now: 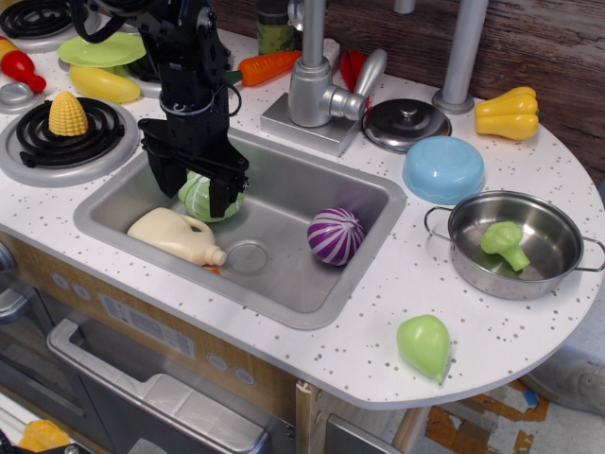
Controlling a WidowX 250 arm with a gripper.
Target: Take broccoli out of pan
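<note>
We see the broccoli [505, 242] lying inside the pan [558, 270], on the counter [416, 274] at the right, approx. mid-pan. It's on its side: lumpy head toward the upper left, short stalk pointing lower right, so its long axis runs diagonally. The gripper [197, 185] is well apart from it, down in the sink [312, 274] w/ its black fingers spread either side of the striped green cabbage ball [203, 197]; they're not actually clamped on it.
</note>
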